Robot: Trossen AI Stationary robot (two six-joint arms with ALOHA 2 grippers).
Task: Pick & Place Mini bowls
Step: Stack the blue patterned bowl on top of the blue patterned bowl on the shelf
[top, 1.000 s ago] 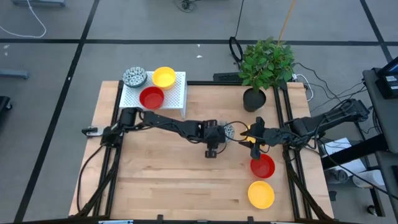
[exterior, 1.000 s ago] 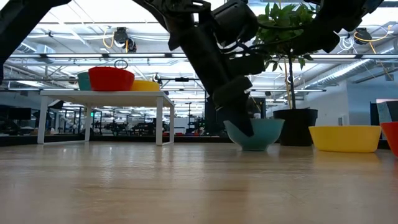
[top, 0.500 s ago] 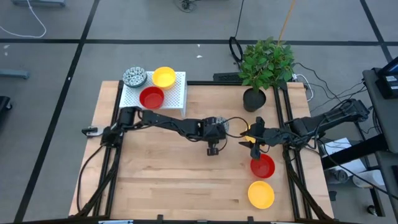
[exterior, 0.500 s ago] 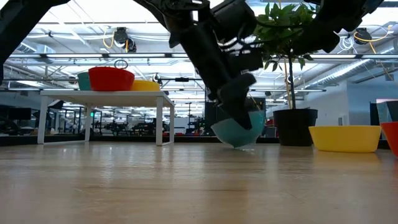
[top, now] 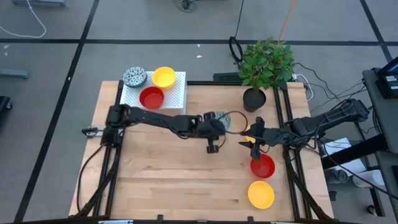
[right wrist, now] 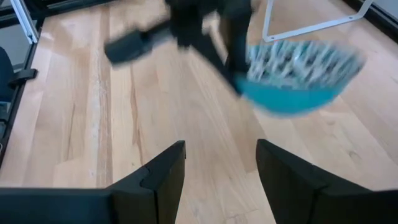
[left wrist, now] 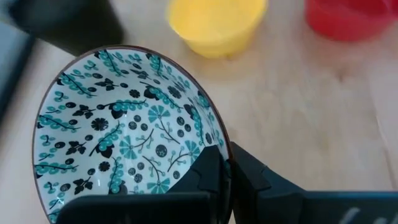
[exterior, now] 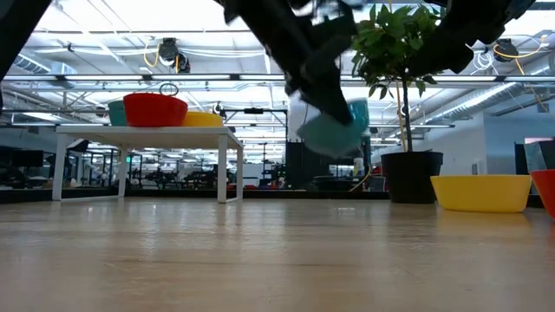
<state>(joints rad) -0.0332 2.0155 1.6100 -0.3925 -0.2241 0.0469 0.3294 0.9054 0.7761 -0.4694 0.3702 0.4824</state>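
Teal patterned bowl [left wrist: 124,124], empty inside

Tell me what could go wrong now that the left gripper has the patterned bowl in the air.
1. The left gripper pinches the patterned bowl only by its rim, and the bowl hangs tilted, so it might slip or swing.
2. The rack already holds three bowls; setting it down could knock the red bowl.
3. The open right gripper waits close by.
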